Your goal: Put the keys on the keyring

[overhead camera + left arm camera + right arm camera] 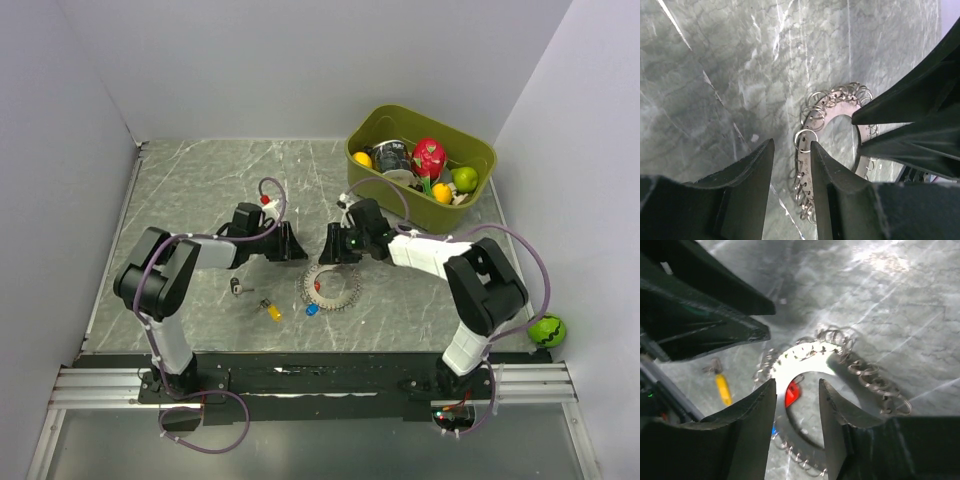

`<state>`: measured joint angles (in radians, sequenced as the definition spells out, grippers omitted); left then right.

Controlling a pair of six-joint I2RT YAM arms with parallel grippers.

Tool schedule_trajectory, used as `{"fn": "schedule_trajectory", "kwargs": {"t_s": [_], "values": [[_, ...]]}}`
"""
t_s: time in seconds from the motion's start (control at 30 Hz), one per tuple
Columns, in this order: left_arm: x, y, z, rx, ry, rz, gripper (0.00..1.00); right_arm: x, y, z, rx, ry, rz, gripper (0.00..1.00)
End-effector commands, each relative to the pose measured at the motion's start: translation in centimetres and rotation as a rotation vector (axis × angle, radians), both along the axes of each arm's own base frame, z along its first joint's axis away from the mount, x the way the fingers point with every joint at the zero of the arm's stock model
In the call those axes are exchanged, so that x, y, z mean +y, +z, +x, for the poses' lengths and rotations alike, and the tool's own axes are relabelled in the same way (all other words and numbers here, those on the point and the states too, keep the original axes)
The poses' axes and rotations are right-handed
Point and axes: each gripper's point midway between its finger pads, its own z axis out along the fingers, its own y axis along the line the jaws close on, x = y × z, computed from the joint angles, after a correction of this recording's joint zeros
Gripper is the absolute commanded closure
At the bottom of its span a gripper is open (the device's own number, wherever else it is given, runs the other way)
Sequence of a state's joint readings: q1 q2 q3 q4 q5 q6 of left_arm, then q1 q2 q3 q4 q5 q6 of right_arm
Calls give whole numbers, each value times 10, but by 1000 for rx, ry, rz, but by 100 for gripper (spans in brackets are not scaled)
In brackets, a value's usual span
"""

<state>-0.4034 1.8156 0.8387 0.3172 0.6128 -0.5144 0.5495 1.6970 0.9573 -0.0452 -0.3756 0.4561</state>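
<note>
The keyring (331, 288), a flat gear-like metal ring hung with many small wire loops, lies on the marble table. A red-capped key (792, 392) sits at its inner edge and a blue-capped one (312, 309) at its near side. The yellow-capped key (270, 311) and a small dark key (237, 287) lie loose to its left. My left gripper (300, 252) and right gripper (330, 252) face each other with a gap between their tips near the ring's far edge. The left gripper (791, 145) is open, with the ring's band (807, 150) beside its right finger. The right gripper (796, 385) is open astride the band.
A green bin (440, 123) of toy fruit and cans stands at the back right. A green melon-like ball (546, 330) rests off the table's right edge. Grey walls close in the table on three sides.
</note>
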Motion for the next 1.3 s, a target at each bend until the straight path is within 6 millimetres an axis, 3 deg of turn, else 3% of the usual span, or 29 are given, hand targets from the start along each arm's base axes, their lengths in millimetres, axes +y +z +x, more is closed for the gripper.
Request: {"fn": "schedule_trajectory", "kwargs": {"t_s": [0.0,0.37,0.6,1.27], "values": [[-8,3,5,-20,-38,-16,59,3,-3,14,19,-50,-53,57],[-11,1,2,-8,-34,-32,59,14,-9,10,47,-59,-70,62],[-14,1,6,-6,-37,-48,60,25,-15,7,69,-43,-42,71],[-17,-6,1,18,-54,-52,62,43,-27,10,133,-54,42,66]]}}
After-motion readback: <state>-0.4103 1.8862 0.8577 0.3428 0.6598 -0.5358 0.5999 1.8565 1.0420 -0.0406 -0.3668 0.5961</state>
